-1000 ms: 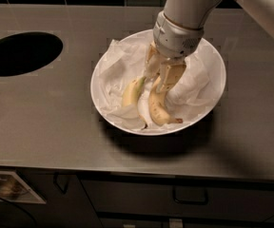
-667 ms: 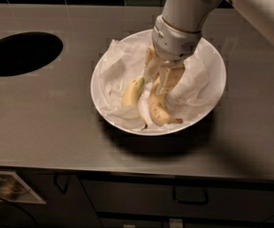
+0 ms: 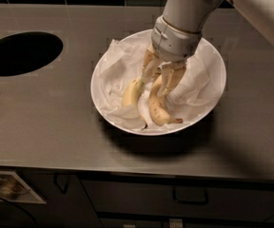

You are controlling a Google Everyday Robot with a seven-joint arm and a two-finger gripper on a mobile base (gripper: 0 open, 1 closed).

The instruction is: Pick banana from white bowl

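Gripper (image 3: 159, 80) low inside white bowl (image 3: 97, 75); whether clenched, cannot tell | banana (image 3: 159, 111) on paper lining, bowl centre, at gripper's 6 o'clock, upper end under it | long axis 12-to-5 | paler banana (image 3: 132, 92) at 9 o'clock

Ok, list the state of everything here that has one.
Gripper: down inside the bowl, at the banana's upper end.
Banana: lying on the paper in the bowl.
Thin banana: lying in the bowl, left of the banana.
Bowl: upright on the counter, lined with paper.
Paper: crumpled.
Hole: open, dark inside.
Drawer: shut.
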